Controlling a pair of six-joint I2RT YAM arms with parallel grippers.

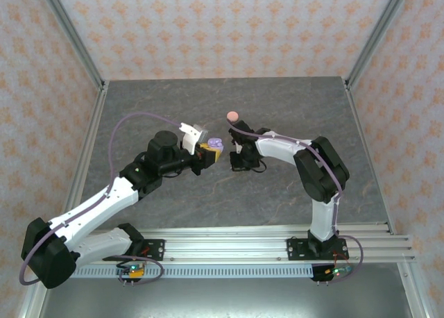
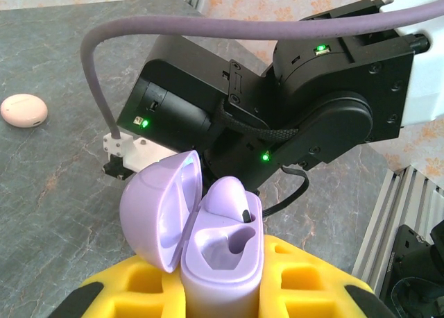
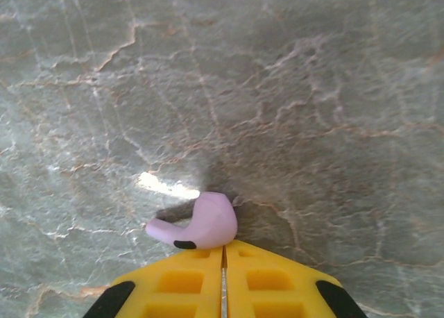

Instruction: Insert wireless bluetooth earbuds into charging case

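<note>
Grey marble surface [image 3: 312, 89]: left jaws clamped on open charging case [image 2: 222, 269]; right jaws together, purple earbud [image 3: 201, 222] touching their tips, stem crosswise.

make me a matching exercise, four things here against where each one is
Things: 1 light purple open charging case; 2 salmon-pink closed round case; 3 loose light purple stemmed earbud; 4 second light purple earbud.
Places: a on the grey marble table; b seated in the open case; c clamped in the left gripper; d at the shut right gripper tips.
Pairs: 1-c; 2-a; 3-d; 4-b.
</note>
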